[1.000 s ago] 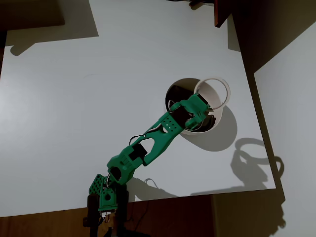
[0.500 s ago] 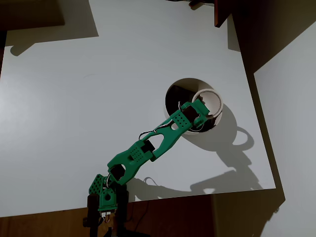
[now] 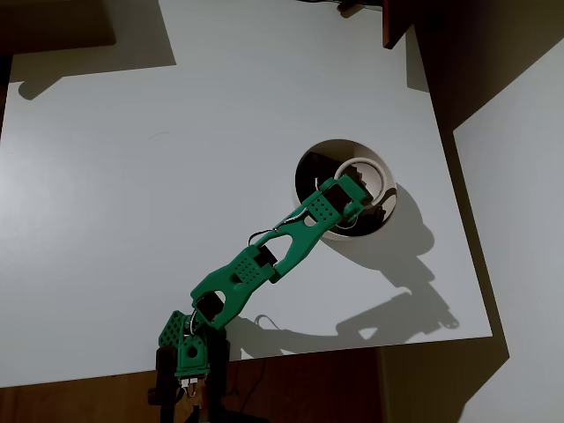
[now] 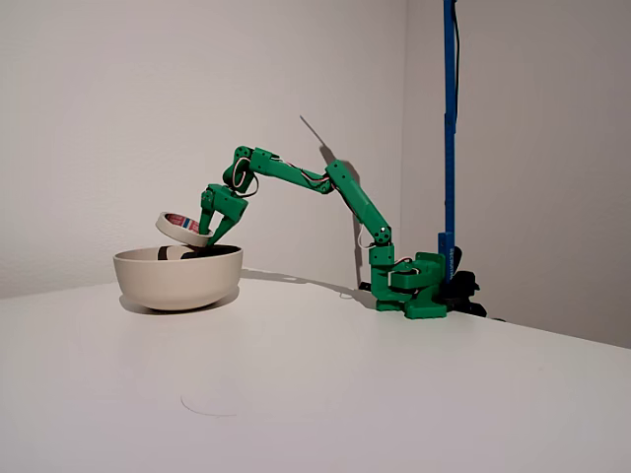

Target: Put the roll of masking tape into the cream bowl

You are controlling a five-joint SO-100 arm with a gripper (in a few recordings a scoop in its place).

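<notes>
The roll of masking tape is a cream-white ring hanging tilted over the cream bowl. My green gripper is shut on the ring's near side. In the fixed view the roll of masking tape sits just above the rim of the cream bowl, with its lower edge close to the rim. My gripper holds it from the side toward my base. A dark cloth shows inside the bowl.
The white table ends close to the right of the bowl and just in front of my arm's base. A brown board stands at the far right corner. A blue pole rises behind the base.
My gripper has come down and drawn back with the tape. The ring has moved from over the bowl's far-right rim to over its inside.
</notes>
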